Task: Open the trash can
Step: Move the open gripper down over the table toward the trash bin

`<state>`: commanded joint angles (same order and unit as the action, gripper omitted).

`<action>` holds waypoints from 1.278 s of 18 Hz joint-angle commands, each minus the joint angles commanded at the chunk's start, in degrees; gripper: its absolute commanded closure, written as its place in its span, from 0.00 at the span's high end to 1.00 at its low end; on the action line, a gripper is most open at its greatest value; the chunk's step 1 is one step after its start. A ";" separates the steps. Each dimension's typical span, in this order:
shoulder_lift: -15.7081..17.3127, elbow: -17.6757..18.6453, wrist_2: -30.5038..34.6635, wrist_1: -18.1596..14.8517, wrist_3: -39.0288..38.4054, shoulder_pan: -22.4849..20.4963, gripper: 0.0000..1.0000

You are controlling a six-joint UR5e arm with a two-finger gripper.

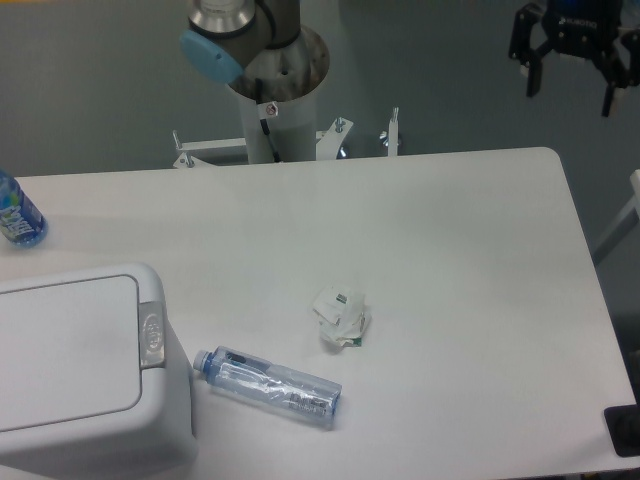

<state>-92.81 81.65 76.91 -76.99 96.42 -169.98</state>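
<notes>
**A:** Where's everything sitting? Biggest first pls.

**B:** Table (450, 250) is filling the shot. Trash can (85, 375) is sitting at 8 o'clock, lid lying flat, so not opened yet imo. Its button (151, 337) is facing the middle, probably for easy reach. Gripper (570, 72) is hanging at 1 o'clock off the table, fingers spread, holding nothing. Bottle (270, 386) is lying at 6, crumpled paper (341, 316) near center.

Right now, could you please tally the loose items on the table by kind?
Trash can: 1, lid shut
Plastic bottles: 2, one lying on its side, one at the left edge
Crumpled paper: 1
Total: 4
</notes>
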 joint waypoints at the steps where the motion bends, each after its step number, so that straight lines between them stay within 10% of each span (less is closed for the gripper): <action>1: 0.09 0.09 0.00 0.00 0.00 0.00 1.00; 13: 0.88 0.27 7.55 0.17 -26.07 13.61 1.00; 23: -1.14 0.44 7.38 9.56 -53.92 27.14 1.00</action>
<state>-93.95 82.09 84.29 -67.43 42.49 -142.84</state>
